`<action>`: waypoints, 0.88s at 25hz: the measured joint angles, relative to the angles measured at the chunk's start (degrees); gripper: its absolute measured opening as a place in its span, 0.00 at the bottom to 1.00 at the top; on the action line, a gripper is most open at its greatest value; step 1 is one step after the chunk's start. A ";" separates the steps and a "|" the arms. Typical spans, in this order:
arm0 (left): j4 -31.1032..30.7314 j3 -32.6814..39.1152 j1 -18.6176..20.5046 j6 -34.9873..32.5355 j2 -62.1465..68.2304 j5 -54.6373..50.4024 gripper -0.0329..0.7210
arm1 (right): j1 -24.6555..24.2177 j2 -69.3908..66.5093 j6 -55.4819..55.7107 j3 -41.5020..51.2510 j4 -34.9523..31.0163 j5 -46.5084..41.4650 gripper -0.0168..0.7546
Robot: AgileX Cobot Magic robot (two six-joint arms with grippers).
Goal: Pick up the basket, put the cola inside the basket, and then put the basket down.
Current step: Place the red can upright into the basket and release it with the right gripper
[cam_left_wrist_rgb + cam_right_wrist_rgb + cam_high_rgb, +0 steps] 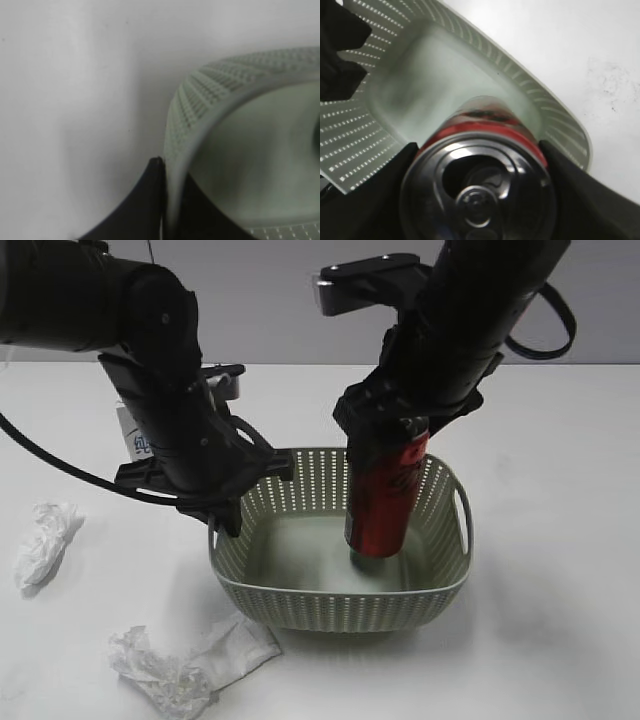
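Right claw (477, 165) is clamped around the cola (385, 495), holding it upright inside the basket (300, 605). Left claw (167, 200) pinches the basket's left wall, fingers closed on both sides of the rim, holding the basket just above the white tabletop (560, 440).

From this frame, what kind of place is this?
Probably a lab test bench: plain white table, blank wall, and staged props only, a basket, a cola and crumpled paper.
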State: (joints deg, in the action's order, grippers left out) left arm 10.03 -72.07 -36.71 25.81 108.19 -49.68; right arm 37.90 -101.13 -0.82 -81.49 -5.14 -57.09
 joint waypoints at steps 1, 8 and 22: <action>-0.06 0.00 0.00 0.02 0.00 0.00 0.04 | 0.00 -0.67 0.01 0.00 0.00 0.38 0.67; -1.02 0.00 0.00 0.06 0.00 -0.20 0.04 | 0.00 -1.70 0.06 2.50 -0.11 3.44 0.67; -1.75 0.00 0.00 0.06 0.38 -0.81 0.04 | 0.00 0.38 0.16 5.59 -2.19 5.29 0.85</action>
State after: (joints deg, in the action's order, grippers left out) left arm 8.28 -72.07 -36.71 25.87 108.57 -50.49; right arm 37.90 -100.74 -0.66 -75.91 -7.33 -51.80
